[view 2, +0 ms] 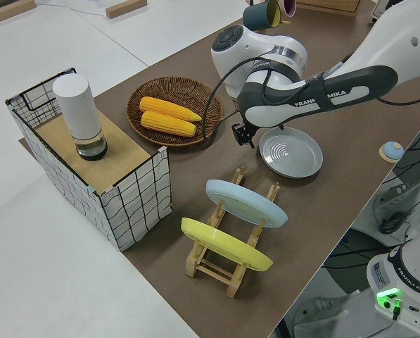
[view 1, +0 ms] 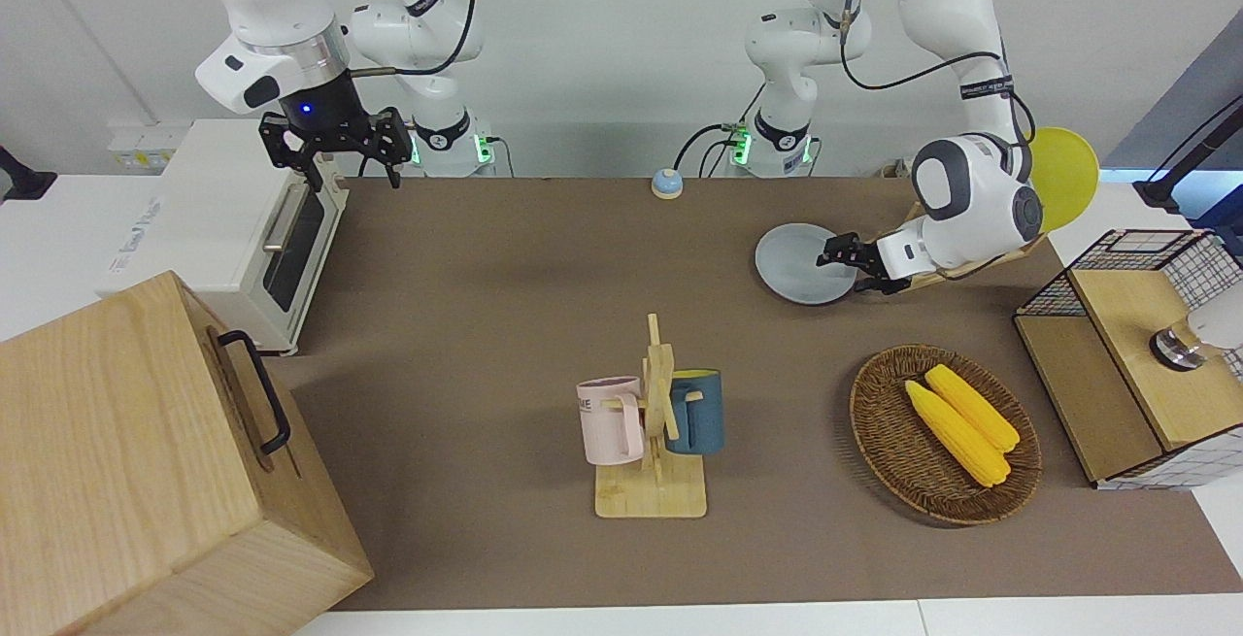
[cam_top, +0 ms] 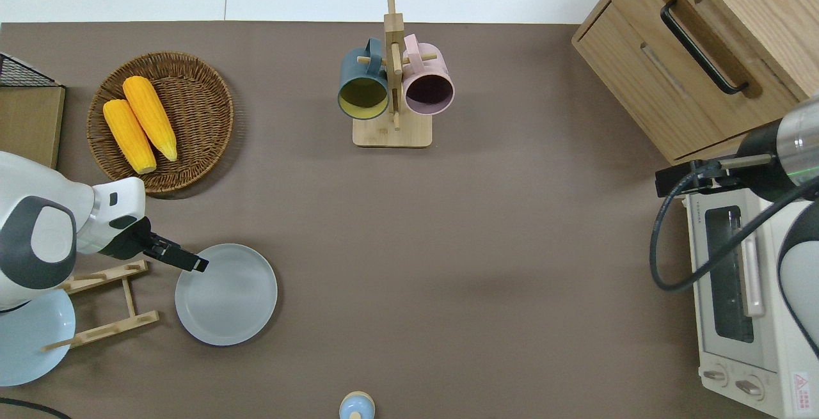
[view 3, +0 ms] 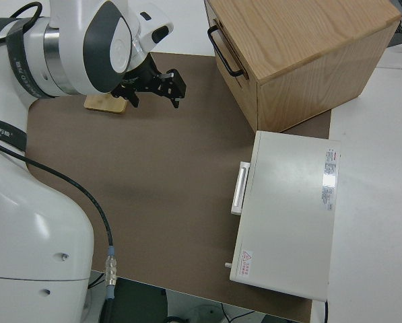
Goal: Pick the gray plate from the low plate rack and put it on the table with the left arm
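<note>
The gray plate (cam_top: 230,300) (view 1: 796,267) (view 2: 294,155) lies flat on the table (cam_top: 448,246), beside the low plate rack (cam_top: 109,297) (view 2: 231,271) and toward the table's middle from it. My left gripper (cam_top: 195,264) (view 1: 840,254) (view 2: 243,135) hovers low at the plate's rim on the rack's side, open, with nothing between its fingers. The rack holds a light-blue plate (view 2: 245,203) and a yellow plate (view 2: 227,245). My right gripper (view 1: 352,168) is parked and open.
Farther from the robots than the plate, a wicker basket (cam_top: 205,93) holds two corn cobs. A mug stand (cam_top: 391,86) with two mugs stands mid-table. A wire crate (view 1: 1136,354), toaster oven (view 1: 243,228), wooden cabinet (view 1: 146,461) and small bell (view 1: 666,183) stand around the edges.
</note>
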### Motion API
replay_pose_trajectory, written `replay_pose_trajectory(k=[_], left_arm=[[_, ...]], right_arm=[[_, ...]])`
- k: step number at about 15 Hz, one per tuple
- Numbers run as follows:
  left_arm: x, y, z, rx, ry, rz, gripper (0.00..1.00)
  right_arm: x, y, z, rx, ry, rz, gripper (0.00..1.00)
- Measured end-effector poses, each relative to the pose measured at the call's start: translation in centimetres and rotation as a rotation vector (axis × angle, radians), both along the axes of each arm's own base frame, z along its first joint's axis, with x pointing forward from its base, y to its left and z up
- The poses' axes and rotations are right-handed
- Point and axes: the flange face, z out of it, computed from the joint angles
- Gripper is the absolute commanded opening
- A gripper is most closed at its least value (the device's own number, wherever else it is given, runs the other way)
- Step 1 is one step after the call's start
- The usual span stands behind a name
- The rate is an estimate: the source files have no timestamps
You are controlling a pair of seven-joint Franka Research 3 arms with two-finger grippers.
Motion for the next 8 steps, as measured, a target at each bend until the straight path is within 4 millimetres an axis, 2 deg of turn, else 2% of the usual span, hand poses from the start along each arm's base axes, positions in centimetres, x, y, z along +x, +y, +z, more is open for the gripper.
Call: replay_pose_trajectory(k=[6, 8], left_arm=[[1.5, 0.6, 8.2, 0.107, -0.088, 0.080, 1.00], [2.4, -0.1, 11.0, 0.160, -0.108, 0.117, 1.00]], right_arm=[[0.0, 0.0, 0.0, 0.000, 0.000, 0.000, 0.983], [0.0, 0.0, 0.0, 0.000, 0.000, 0.000, 0.983]])
